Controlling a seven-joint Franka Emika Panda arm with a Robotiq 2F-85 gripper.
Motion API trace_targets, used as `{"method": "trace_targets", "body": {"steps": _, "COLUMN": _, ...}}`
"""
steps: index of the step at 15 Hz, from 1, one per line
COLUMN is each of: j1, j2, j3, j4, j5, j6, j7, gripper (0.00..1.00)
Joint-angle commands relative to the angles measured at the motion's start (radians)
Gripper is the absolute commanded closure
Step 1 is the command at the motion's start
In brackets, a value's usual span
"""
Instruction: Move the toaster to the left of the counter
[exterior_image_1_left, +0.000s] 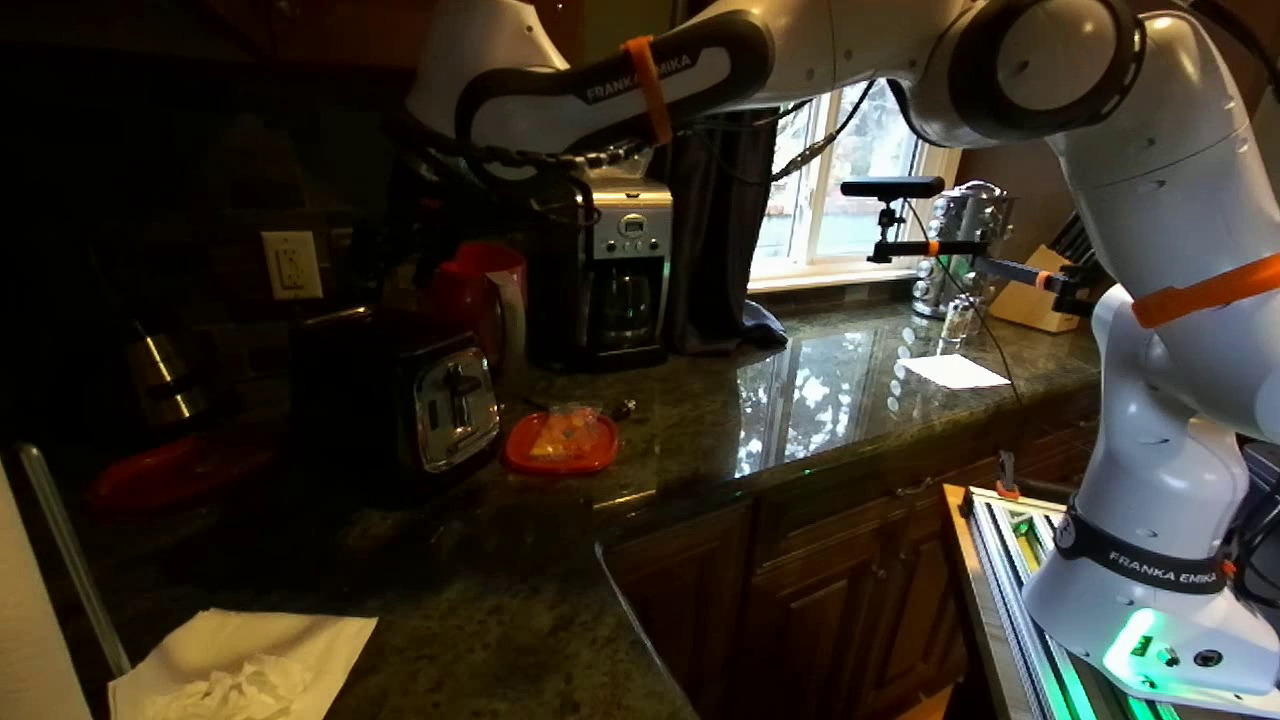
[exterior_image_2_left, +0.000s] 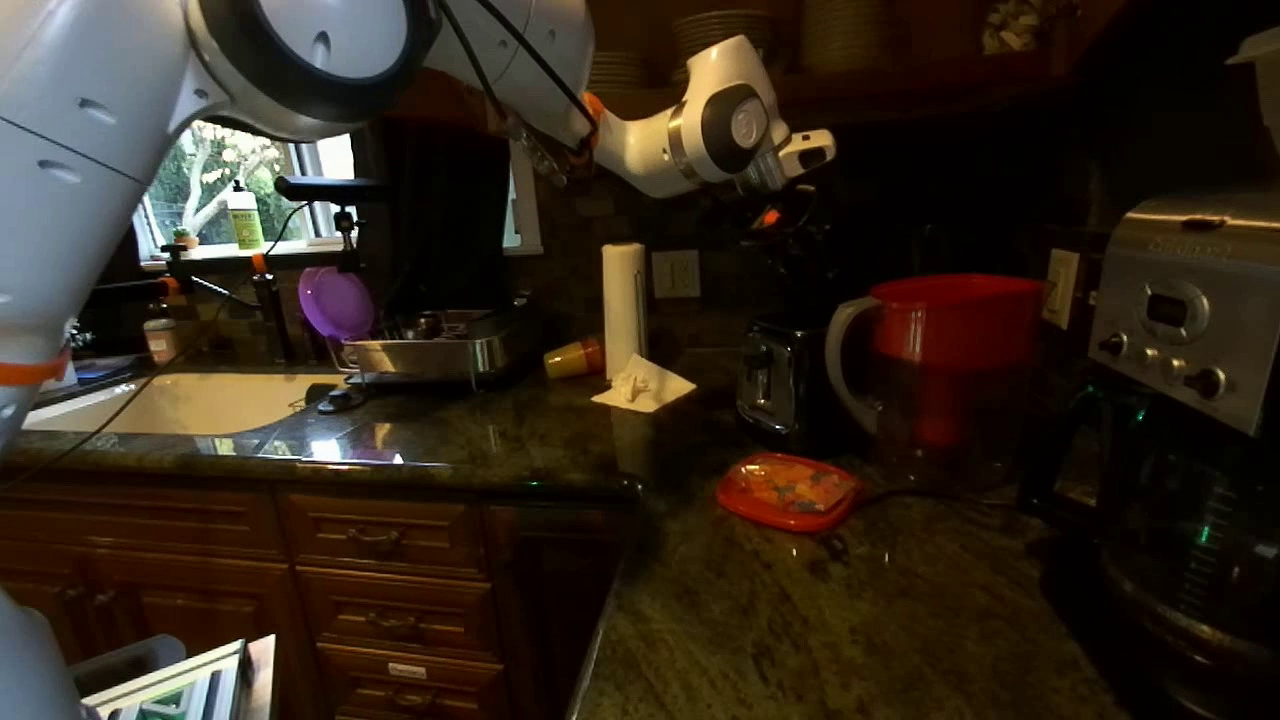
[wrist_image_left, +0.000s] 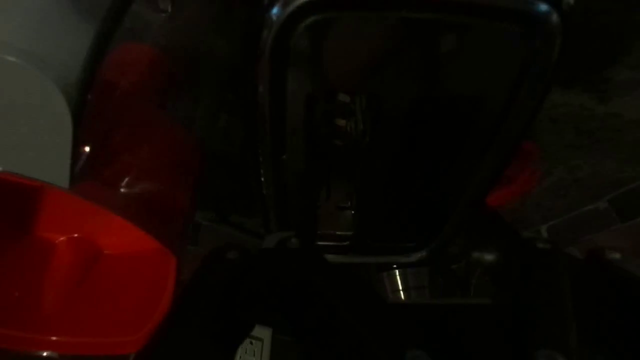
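The toaster (exterior_image_1_left: 458, 408) stands upright on the dark granite counter (exterior_image_1_left: 470, 610), dark with a chrome front panel. In an exterior view it (exterior_image_2_left: 772, 385) stands left of the red pitcher, on the same counter (exterior_image_2_left: 740, 630). In the wrist view the toaster (wrist_image_left: 400, 130) fills the upper middle as a dark shape with a shiny rounded rim. My gripper (exterior_image_2_left: 795, 240) is a dark form above the toaster. In the wrist view the gripper (wrist_image_left: 385, 270) shows very dark fingers, spread apart, with a reflective surface visible between them. Contact with the toaster cannot be told.
The red pitcher (exterior_image_2_left: 950, 360) stands close beside the toaster, with the coffee maker (exterior_image_1_left: 630, 260) beyond. A red dish (exterior_image_2_left: 785, 492) lies in front. A napkin (exterior_image_1_left: 250, 665), a paper towel roll (exterior_image_2_left: 624, 310) and a dish rack (exterior_image_2_left: 430, 355) are on the counter's far side.
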Motion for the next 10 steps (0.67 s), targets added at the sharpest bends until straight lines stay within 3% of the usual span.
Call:
{"method": "trace_targets", "body": {"steps": 1, "j1": 0.006, "j2": 0.088, "j3": -0.005, "j4": 0.096, "j5": 0.071, "j6": -0.02, "j7": -0.052, "gripper": 0.33}}
{"method": "trace_targets", "body": {"steps": 2, "j1": 0.008, "j2": 0.104, "j3": -0.004, "j4": 0.111, "j5": 0.082, "j6": -0.03, "j7": -0.062, "gripper": 0.38}}
{"method": "trace_targets", "body": {"steps": 3, "j1": 0.009, "j2": 0.118, "j3": -0.003, "j4": 0.125, "j5": 0.092, "j6": -0.036, "j7": -0.069, "gripper": 0.32}}
{"method": "trace_targets", "body": {"steps": 6, "j1": 0.013, "j2": 0.146, "j3": -0.006, "j4": 0.152, "j5": 0.11, "j6": -0.052, "j7": -0.08, "gripper": 0.3}}
{"method": "trace_targets", "body": {"steps": 9, "j1": 0.014, "j2": 0.16, "j3": -0.013, "j4": 0.172, "j5": 0.118, "j6": -0.066, "j7": -0.075, "gripper": 0.35}}
{"method": "trace_targets", "body": {"steps": 10, "j1": 0.013, "j2": 0.162, "j3": -0.013, "j4": 0.176, "j5": 0.122, "j6": -0.07, "j7": -0.074, "gripper": 0.42}}
